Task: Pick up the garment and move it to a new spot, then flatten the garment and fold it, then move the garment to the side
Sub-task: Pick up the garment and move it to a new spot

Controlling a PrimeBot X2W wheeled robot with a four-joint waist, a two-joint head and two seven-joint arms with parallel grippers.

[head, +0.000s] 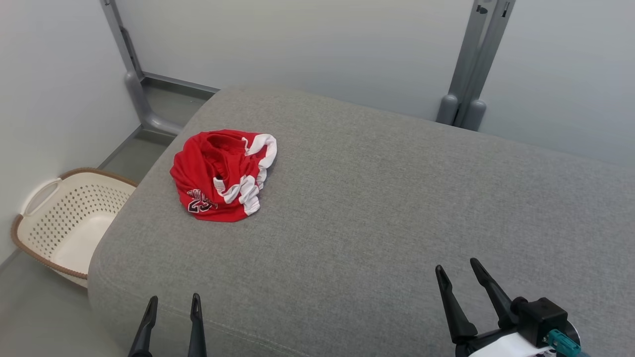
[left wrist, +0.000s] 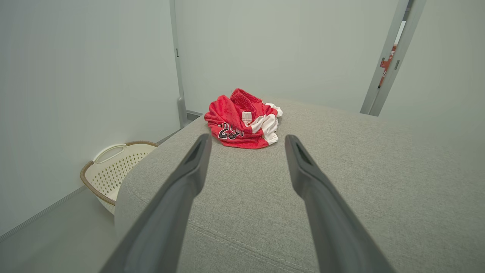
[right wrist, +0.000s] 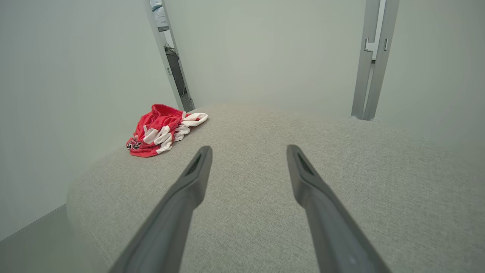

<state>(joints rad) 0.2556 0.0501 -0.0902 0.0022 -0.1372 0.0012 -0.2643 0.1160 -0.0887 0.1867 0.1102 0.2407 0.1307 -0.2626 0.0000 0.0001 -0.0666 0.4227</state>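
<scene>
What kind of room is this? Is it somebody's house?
Probably a test booth for laundry practice, not a real home. Plain pale panels on grey metal posts stand around a grey cushioned surface, with a crumpled red garment on it and a laundry basket on the floor beside it.

The left gripper [left wrist: 248, 137], fingers apart and empty, points toward the crumpled red garment [left wrist: 242, 121] near the grey cushion's [left wrist: 341, 170] far left edge; a basket [left wrist: 113, 167] sits on the floor beside.
</scene>
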